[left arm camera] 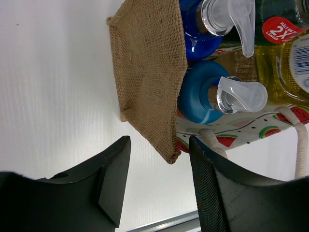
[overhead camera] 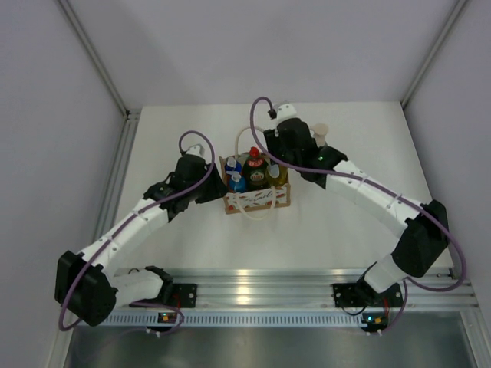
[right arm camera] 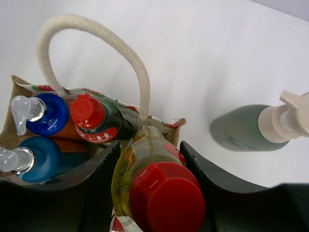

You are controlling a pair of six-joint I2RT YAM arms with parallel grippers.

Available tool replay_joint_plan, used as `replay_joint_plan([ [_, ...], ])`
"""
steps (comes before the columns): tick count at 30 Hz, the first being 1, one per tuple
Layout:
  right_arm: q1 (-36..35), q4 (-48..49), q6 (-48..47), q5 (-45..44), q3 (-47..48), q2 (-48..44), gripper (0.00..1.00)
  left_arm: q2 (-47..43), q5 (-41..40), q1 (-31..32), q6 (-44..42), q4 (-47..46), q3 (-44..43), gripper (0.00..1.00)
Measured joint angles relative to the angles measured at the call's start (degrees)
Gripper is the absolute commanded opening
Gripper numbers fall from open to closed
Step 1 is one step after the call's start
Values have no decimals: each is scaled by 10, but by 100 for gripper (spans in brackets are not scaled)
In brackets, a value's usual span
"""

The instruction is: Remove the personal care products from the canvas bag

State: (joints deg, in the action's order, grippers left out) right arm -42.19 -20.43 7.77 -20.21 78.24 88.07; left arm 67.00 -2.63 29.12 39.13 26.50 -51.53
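The canvas bag point(overhead camera: 257, 201) stands mid-table with several bottles in it. My right gripper point(overhead camera: 278, 165) is over its right end, and its fingers grip both sides of the slim yellow red-capped bottle point(right arm camera: 154, 174), which leans in the bag's corner. The round green red-capped bottle point(right arm camera: 96, 118) and two blue-topped pump bottles point(right arm camera: 48, 113) point(right arm camera: 38, 157) stand beside it. The grey-green pump bottle point(overhead camera: 321, 136) stands on the table behind the right gripper. My left gripper point(left arm camera: 159, 145) is open at the bag's left end, with the burlap corner point(left arm camera: 169, 154) between its fingertips, untouched.
One of the bag's rope handles point(right arm camera: 96, 29) stands up behind the bottles; the other hangs down over the bag's front. An aluminium rail point(overhead camera: 253, 280) runs along the table's near edge. Grey walls close the left, right and back sides.
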Motion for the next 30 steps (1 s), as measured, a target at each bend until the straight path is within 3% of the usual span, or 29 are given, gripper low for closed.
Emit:
replay_joint_plan([
  [16,12,-116,-17,0,138,-10,0,-16,0,1,2,0,7,56],
  [30,36,-158,-48,-84,144,-67,0,-17,-1,1,7,0,7,55],
])
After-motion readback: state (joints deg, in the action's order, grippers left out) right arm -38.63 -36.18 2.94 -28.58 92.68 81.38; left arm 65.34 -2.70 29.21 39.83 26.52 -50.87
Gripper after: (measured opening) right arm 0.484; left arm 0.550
